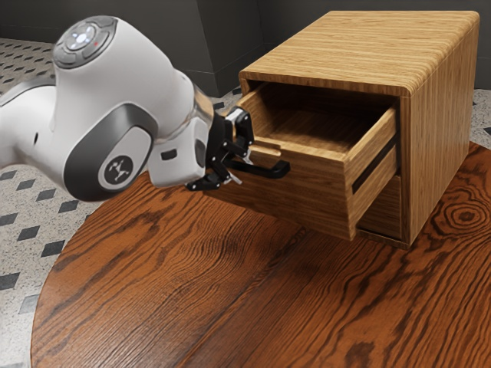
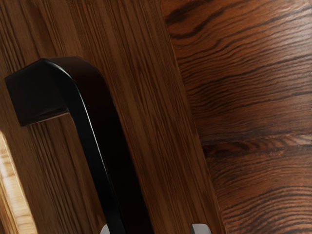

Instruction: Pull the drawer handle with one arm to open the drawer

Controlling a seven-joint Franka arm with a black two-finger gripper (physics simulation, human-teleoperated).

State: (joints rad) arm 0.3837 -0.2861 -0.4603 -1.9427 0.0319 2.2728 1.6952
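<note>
Looking at the middle of the exterior view, the gripper (image 1: 236, 159) sits right at the black handle (image 1: 268, 169), at the bar's end nearest the arm (image 1: 115, 130). Whether the fingers are clamped on that bar or merely hooked around it, I cannot tell from here.

The drawer (image 1: 337, 184) stands well out of the cabinet (image 1: 437, 115), its hollow inside open to view in the upper middle of the frame. So the task looks largely done, by my reckoning.

From the wrist view, the handle (image 2: 97, 146) runs as a rigid black strip standing off the drawer's wooden front. I'd judge it stiff and smooth, a little slippery, and the place to hold it is across the straight run of the bar. The drawer looks like light, hard wood, and I'd expect it to slide straight on its runners. A skewed pull could make it bind.

Around it, the cabinet rests on the round dark bench (image 1: 230, 291), toward the upper right of the frame. Below the open drawer is what looks like 1 more drawer front, sitting back in the cabinet. The patterned floor (image 1: 31, 222) shows at the left. Nothing lies on the bench in the pulling path, only the arm's own bulk at the left.
</note>
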